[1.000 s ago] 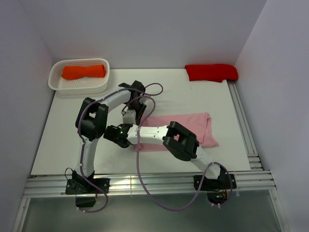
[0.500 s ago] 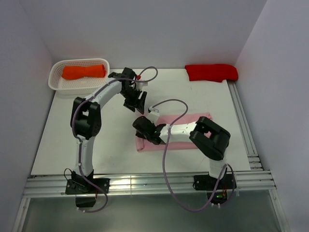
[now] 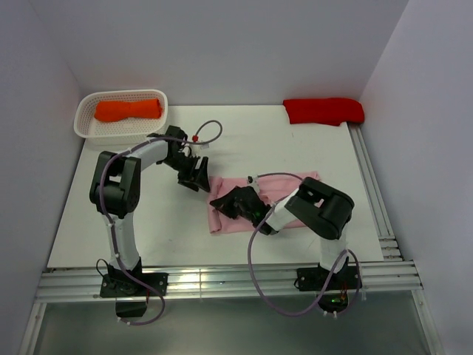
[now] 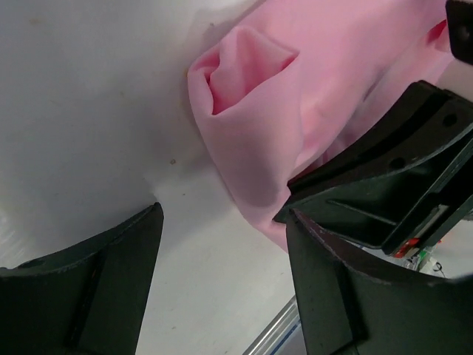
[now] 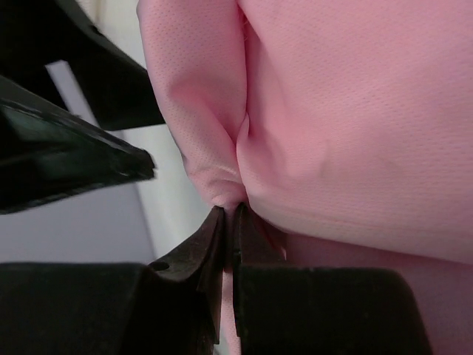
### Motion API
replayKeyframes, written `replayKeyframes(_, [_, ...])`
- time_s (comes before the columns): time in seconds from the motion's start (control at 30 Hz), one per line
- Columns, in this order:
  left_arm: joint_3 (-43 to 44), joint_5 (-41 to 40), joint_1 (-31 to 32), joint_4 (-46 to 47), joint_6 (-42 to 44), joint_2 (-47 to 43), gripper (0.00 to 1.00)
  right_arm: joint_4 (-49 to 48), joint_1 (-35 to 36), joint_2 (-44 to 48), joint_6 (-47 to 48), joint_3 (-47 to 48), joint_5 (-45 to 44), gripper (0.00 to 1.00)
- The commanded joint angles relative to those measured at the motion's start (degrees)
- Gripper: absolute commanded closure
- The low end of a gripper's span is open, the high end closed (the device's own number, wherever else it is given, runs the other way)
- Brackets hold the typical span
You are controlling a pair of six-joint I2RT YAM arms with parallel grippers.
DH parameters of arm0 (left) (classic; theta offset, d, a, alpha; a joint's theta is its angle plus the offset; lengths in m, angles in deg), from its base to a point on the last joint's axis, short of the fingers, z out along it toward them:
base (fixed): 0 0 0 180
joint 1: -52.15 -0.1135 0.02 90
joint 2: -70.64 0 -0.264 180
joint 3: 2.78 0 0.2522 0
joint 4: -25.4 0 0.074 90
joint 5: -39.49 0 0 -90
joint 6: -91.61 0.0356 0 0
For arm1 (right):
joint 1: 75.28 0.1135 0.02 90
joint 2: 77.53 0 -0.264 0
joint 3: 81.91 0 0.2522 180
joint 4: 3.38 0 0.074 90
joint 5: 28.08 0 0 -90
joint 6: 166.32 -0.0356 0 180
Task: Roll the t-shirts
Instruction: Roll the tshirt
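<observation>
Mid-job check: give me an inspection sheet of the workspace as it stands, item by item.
Surface: white table, matte.
Job's things: light pink cloth t-shirt lying as a folded strip, left end bunched; orange t-shirt bundle inside white plastic basket, far left; red t-shirt bundle, far right corner.
Clutter: nothing seen.
Grippers: left gripper open, beside the pink end, holding nothing; right gripper shut on a pink fold.
Cables: left arm's purple cable loops free; right arm's purple cable arches over the pink t-shirt.
Surroundings: plain pale walls; metal rails at the near edge.
</observation>
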Motion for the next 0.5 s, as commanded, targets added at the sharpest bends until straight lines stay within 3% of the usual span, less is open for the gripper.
replayKeyframes(0.0, [-2.85,4.81,0.32,8.59,0.51,-2.01,0.27,-7.54,-0.53,-4.26,-4.82,-3.53,5.16,0.98])
replayKeyframes(0.2, [-6.72,4.99,0.4,16.77,-5.2,-0.17,0.3,-20.21,-1.58,-9.54,-10.62,-6.78,7.63,0.99])
replayKeyframes(0.33, [-4.88,2.19,1.45,15.82,-6.09,1.24,0.32,-19.26,-1.76,-9.99,-10.54,-6.78,7.54,0.99])
replayKeyframes(0.47, [-3.12,-2.56,2.95,14.24,-5.13,0.89,0.32,-12.15,-1.85,-8.5,-8.52,-4.77,7.19,0.99])
